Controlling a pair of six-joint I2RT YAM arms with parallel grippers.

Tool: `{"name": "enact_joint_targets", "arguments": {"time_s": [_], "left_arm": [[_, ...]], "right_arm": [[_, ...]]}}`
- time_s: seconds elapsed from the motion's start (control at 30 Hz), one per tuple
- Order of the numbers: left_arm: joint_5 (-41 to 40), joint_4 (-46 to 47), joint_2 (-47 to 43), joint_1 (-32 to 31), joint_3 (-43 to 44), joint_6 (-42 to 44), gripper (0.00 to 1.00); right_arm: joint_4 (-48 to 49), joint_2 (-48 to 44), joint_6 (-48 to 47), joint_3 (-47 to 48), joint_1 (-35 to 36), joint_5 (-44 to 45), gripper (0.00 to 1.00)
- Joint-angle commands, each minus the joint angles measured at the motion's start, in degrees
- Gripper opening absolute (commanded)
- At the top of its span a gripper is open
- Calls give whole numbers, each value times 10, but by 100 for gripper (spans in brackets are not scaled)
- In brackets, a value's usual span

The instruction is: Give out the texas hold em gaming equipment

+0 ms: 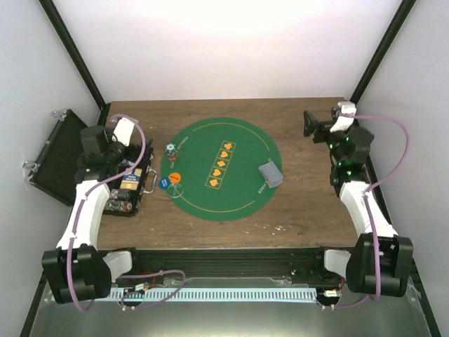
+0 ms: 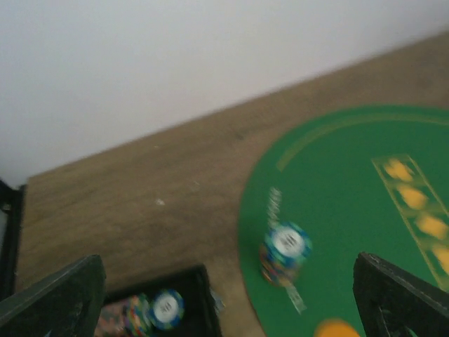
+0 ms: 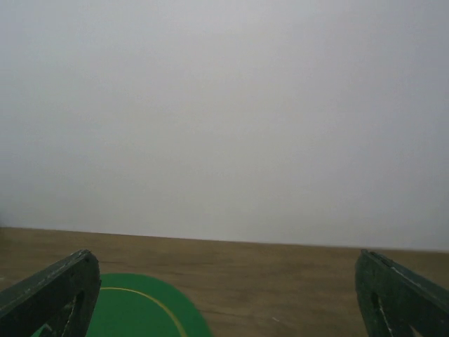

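Discs lie nearest you, clustered at the left rim of the round green mat (image 1: 231, 200). The orange disc (image 1: 175, 178) is on the felt, the blue disc (image 1: 163, 184) is just to its left at the very edge, and the clear disc (image 1: 175, 190) is just in front of the orange one. Whether they touch, you cannot tell.

Just left of them, off the mat, the open black case (image 1: 52, 151) holds more chips (image 2: 165, 309). Your left tool (image 2: 226, 281) hangs above that part of the case, its fingers (image 2: 56, 298) spread wide with nothing between them.

On the opposite side, the deck of cards (image 1: 270, 175) rests on the mat's right rim with its grey-blue backs up. A column of orange marks (image 1: 220, 165) runs through the mat's middle.

Farther back on the left of the felt, a short chip stack (image 1: 170, 149) stands upright beside white lettering (image 1: 179, 143). The left wrist view is blurred but shows its blue-and-white top.

Farthest, at the right rear of the worktop (image 1: 302, 210), your right tool (image 3: 223, 281) sits beyond the mat. Its fingers (image 3: 49, 295) are spread apart and empty, facing the white back wall (image 3: 224, 105).
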Motion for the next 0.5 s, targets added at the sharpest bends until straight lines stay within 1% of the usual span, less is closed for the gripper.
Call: {"name": "enact_joint_targets", "arguments": {"time_s": [0.0,0.03,0.07,0.13,0.17,0.2,0.23,0.33,0.4,0.47], "left_arm": [[124,-509,-15,-6,109,225,97],[130,-577,-5,-28,130,249,96],[115,-621,9,-61,142,252,95],[41,-660,43,-133,150,220,94],[6,-669,59,-163,147,206,96],[-38,-672,78,-185,141,197,99],[-63,-668,89,-200,132,192,100],[-122,-627,111,-206,109,186,100],[-134,-590,134,-207,101,182,100],[-121,-563,165,-207,99,174,100]], "right_arm": [[-190,-5,29,114,4,-174,100],[-213,-1,31,132,5,-208,100],[-233,2,32,148,6,-233,100],[-280,8,33,177,8,-249,100],[-301,10,32,193,10,-240,100],[-324,10,31,202,11,-225,100],[-341,11,29,209,12,-210,100],[-379,10,23,214,16,-187,100],[-392,10,20,210,21,-182,100],[-396,15,22,204,26,-176,100]]}}
